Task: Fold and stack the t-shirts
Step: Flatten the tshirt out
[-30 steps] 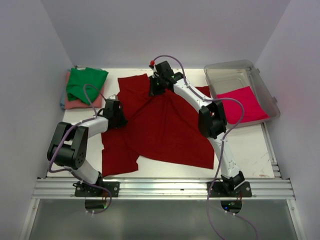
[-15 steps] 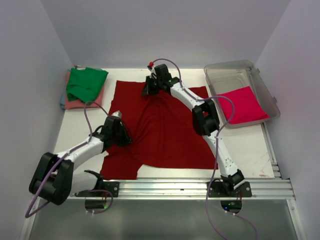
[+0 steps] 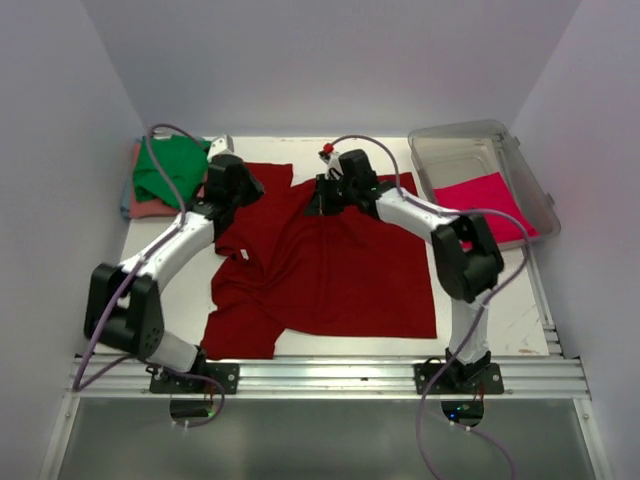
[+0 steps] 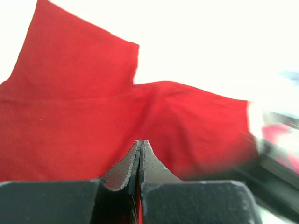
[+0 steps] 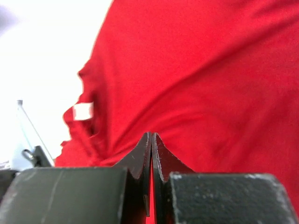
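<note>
- The red shirt (image 3: 330,270) lies opened out across the middle of the worktop (image 3: 490,300). Its right half is fairly flat and its left side is bunched and creased. I judge no fold has been made in it yet.
- The left fingers (image 4: 140,145) are pressed tight together with a sliver of red showing between them, so they look clamped on the red shirt. From above they sit at its far-left corner, by the sleeve.
- The right fingers (image 5: 150,137) are the same, squeezed closed with red cloth in the seam. They are up at the far edge of the red shirt, about where the far sleeve meets the body.
- Both arms seem to be pulling that far edge straight, so this looks like spreading rather than folding.
- Done so far: the green shirt (image 3: 165,170) sits folded on top of the salmon shirt (image 3: 150,208) in the far-left corner. That pile looks like the stack.
- On the far right is the clear tub (image 3: 470,132). The pink shirt (image 3: 490,195) lies flat in its near part, and nothing else shows inside.
- What I judge is left: fold the red shirt and put it on the far-left pile, then probably take the pink shirt out of the tub. That puts the task roughly halfway.
</note>
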You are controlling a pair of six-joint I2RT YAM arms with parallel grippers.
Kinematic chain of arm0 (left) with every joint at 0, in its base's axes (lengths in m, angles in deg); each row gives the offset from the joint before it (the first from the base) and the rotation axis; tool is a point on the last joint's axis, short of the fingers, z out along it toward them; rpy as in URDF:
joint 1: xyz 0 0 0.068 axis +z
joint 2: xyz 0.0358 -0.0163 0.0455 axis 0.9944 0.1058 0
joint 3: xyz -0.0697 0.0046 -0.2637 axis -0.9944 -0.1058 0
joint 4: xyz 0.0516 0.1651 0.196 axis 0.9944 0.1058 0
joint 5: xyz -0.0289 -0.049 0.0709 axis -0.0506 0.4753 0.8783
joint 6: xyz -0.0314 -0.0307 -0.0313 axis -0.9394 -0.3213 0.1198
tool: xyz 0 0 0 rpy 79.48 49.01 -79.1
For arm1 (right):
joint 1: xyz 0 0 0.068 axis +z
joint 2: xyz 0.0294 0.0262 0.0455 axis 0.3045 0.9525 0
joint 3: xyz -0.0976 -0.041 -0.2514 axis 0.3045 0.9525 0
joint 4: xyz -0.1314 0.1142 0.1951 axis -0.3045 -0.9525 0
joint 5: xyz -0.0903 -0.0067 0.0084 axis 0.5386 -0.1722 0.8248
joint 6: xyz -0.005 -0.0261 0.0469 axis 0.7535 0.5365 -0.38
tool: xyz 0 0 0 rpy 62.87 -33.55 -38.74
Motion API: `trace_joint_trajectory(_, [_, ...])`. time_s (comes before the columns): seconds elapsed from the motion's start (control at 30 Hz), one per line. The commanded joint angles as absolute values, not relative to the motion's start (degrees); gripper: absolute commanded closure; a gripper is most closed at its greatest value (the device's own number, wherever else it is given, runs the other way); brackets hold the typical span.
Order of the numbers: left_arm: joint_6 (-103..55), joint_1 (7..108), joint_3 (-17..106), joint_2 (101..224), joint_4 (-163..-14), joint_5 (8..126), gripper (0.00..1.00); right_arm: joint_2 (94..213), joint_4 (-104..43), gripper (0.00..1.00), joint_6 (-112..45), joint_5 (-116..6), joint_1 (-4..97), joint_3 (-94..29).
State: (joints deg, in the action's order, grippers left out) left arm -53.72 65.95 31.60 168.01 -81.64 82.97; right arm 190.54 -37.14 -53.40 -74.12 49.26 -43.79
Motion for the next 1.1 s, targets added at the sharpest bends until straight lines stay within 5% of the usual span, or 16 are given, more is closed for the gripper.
trace_joint_trajectory(0.0, [-52.7,68.5,33.1,180.9,-83.4,81.7,1.0,176.5,-30.3,1.0,-51.5,-72.7,49.3,-34.9])
trace_joint_trajectory(0.53, [-53.8,74.0,46.0,204.8,-80.6,79.5,1.0,140.7,-45.0,1.0,-50.0,-57.5,49.6,-9.2])
trace_joint_trajectory(1.07, [-58.3,81.2,87.9,233.6,-71.2,65.1,1.0,140.7,-57.0,1.0,-52.5,-42.9,49.5,-7.9])
